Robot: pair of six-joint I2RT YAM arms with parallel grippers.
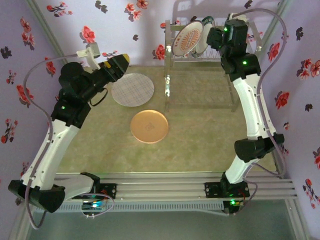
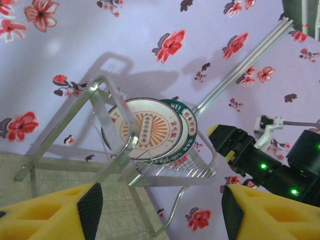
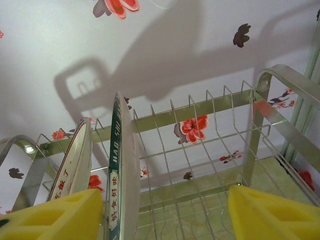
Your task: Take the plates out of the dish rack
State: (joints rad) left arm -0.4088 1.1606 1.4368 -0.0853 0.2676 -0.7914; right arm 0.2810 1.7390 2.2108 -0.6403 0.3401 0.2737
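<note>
As the overhead camera looks down on the pale green table (image 1: pixel 200 135), the left arm bends in from the near left, and its left gripper (image 1: pixel 120 62) hangs above the table's far-left part. In the left wrist view, the left gripper (image 2: pixel 161 207) has its yellow foam fingers (image 2: pixel 45 215) spread wide with nothing between them. Just right of that gripper, a round cream plate with a fine checked pattern lies flat on the table. A plain round orange plate (image 1: pixel 149 126) lies flat nearer the middle, close to it but apart. Further right, at the far edge, stands the shiny silver wire dish rack (image 1: pixel 200 75) on tall legs. Two plates stand upright between its thin dividers at its left end: a white plate with an orange radial pattern (image 1: pixel 187 40) and, just right of it, a white plate with a dark teal rim (image 1: pixel 206 25). The right arm rises along the right side, and its right gripper (image 1: pixel 216 37) reaches into the rack beside these plates. In the right wrist view, the right gripper (image 3: pixel 165 212) is released, yellow fingers (image 3: pixel 272 215) far apart. The teal-rimmed plate (image 3: pixel 117 170) stands edge-on inside that gap, hard by the left-hand finger; whether they touch cannot be told. The patterned plate (image 3: pixel 72 160) stands outside the gap, further left.
</note>
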